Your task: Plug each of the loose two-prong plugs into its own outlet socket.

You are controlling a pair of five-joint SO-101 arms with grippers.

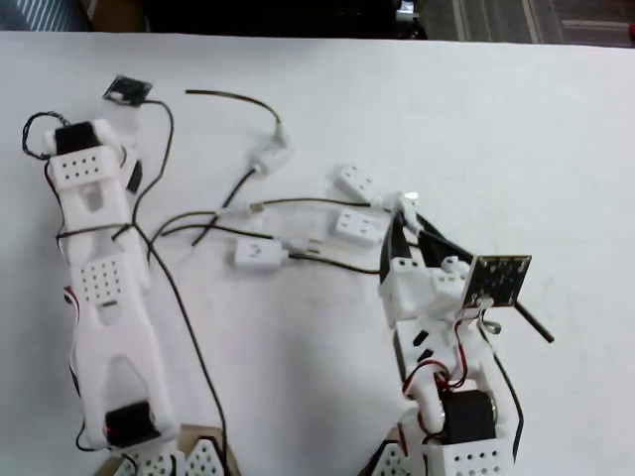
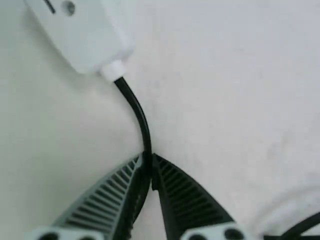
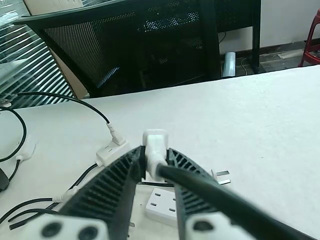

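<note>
White table [image 1: 516, 129] served as your whole work surface. Right of its middle, your right claw [image 3: 154, 156] pinched a white plug [image 3: 154, 141] close over a socket [image 3: 162, 201], probably held there to line up the prongs. Your left claw [image 2: 148, 162] was pinching a black cord [image 2: 134, 107] just behind its white block [image 2: 80, 35], likely to steady or drag it.

an office, by the look of it: a black mesh desk chair [image 3: 150, 45] stands behind the white bench [image 3: 260, 110], slatted blinds [image 3: 20, 50] hang to one side, a red stool [image 3: 312, 35] farther back.
</note>
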